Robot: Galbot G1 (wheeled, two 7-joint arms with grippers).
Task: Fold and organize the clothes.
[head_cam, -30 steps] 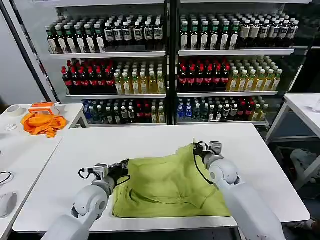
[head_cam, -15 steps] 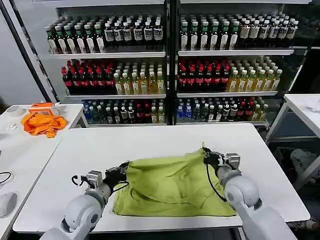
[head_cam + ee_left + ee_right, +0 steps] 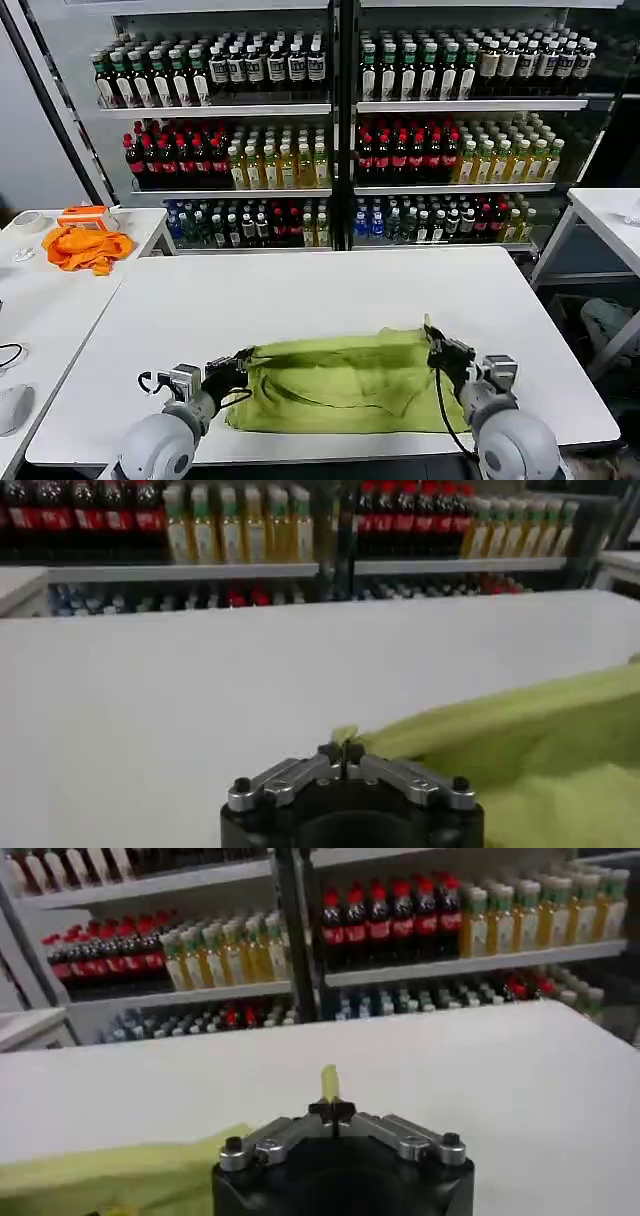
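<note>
Behind the scene, drinks shelves (image 3: 340, 130) run wall to wall, packed with dark, red, yellow and green bottles. Far left, a side worktop (image 3: 30, 300) carries a crumpled orange cloth (image 3: 85, 247) with a small orange box (image 3: 84, 214) just behind it.

Now to the main white worktop (image 3: 300, 290), front edge. Left side first: the left hand (image 3: 238, 362) sits low over the surface, fingers pinched together on the far-left corner of the yellow-green T-shirt (image 3: 340, 385). From the left wrist view you can see it plainly: the left hand (image 3: 345, 750) has its two fingertips meeting, a little tuft of the T-shirt (image 3: 520, 730) poking up between them, the rest of the fabric trailing off across the worktop (image 3: 200, 680).

Centre: the shirt lies as a wide, shallow band, rumpled, with its far edge folded over towards the front, close to the near edge of the worktop.

Right side: the right hand (image 3: 440, 352) is clamped on the far-right corner of the garment, that corner lifted slightly. In the right wrist view, the right hand (image 3: 331, 1110) shows fingers closed tight with a narrow strip of green cloth standing upright out of the pinch, and more of the T-shirt (image 3: 110, 1163) off to one side on the worktop (image 3: 450, 1068).
</note>
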